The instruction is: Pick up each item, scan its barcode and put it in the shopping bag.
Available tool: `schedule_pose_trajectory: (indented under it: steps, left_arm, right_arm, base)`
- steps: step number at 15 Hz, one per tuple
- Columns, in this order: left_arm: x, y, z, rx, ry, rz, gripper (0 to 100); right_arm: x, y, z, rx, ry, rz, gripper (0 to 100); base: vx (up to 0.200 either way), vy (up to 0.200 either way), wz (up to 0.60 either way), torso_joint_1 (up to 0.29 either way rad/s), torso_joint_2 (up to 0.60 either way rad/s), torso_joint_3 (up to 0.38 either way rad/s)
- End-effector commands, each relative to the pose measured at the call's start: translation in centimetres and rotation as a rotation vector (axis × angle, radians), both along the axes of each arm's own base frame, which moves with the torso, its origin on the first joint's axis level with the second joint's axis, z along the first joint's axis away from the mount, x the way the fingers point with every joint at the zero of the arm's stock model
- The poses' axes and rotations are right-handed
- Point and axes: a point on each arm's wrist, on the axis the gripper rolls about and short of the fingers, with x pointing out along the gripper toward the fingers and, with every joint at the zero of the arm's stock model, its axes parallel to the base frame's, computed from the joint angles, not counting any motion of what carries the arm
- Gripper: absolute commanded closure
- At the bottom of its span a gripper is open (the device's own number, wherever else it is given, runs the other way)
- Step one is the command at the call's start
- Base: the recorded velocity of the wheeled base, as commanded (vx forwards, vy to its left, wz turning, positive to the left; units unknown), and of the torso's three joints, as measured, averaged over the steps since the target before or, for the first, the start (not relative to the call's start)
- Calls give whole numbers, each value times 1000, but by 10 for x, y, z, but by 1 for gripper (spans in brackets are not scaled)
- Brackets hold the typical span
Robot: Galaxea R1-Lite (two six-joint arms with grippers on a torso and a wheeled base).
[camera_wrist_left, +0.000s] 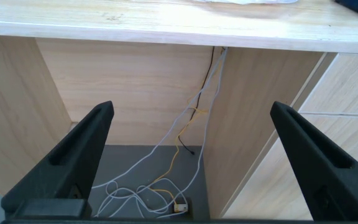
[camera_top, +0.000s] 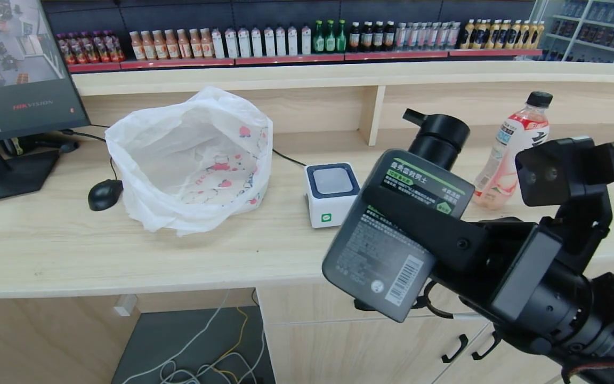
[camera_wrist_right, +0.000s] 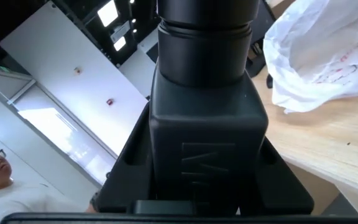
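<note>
Presently the left jaws are seen wide apart with nothing between them, low before the edge of the tabletop [camera_wrist_left: 166,25], over a recess of loose cables [camera_wrist_left: 148,193]. On the tabletop the shopping bag [camera_top: 195,160] is stood open. It is thin white film printed with small red figures, slumped and soft (it is judged likely to fold if nudged). Just to its right a small white scanner [camera_top: 332,193] is set with its window upward.

Further right a dark bottle [camera_top: 376,261] is held in the air by the right jaws, which are clamped across its flat body at about mid-height. It is placed nearer the robot than the scanner and tilted, with its black cap [camera_top: 437,133] pointed away. The body is charcoal and flat-sided, with a green-trimmed label. A white barcode patch [camera_top: 405,280] near the base is turned up toward the head camera, not toward the scanner. The bottle is judged stiff, smooth and fairly heavy if full, so a hold on the flat faces is well chosen.

At far right a peach-coloured drink bottle [camera_top: 512,152] is stood upright on the tabletop. It is judged thin-walled and round, best taken about its middle.
</note>
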Motion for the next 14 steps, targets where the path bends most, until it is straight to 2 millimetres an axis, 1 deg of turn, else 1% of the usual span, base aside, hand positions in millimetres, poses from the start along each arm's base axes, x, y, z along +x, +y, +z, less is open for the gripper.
schedule_pose_trajectory:
  steps: [1,2,5,7,10,14]
  left_arm:
    - [0,0,0,0,0,0,0]
    - [0,0,0,0,0,0,0]
    - [0,0,0,0,0,0,0]
    - [0,0,0,0,0,0,0]
    - [0,0,0,0,0,0,0]
    - [0,0,0,0,0,0,0]
  right_arm:
    - [5,11,1,7,-6,12,100]
    - [3,13,4,15,-12,24,100]
    - [-1,17,4,15,-9,47,100]
    - [0,19,2,11,-7,50,100]
    - [1,22,7,26,-20,53,100]
    - [1,24,8,29,-24,57,100]
  base:
    - [0,0,0,0,0,0]
    - [0,0,0,0,0,0]
    - [0,0,0,0,0,0]
    - [0,0,0,0,0,0]
    - [0,0,0,0,0,0]
    - [0,0,0,0,0,0]
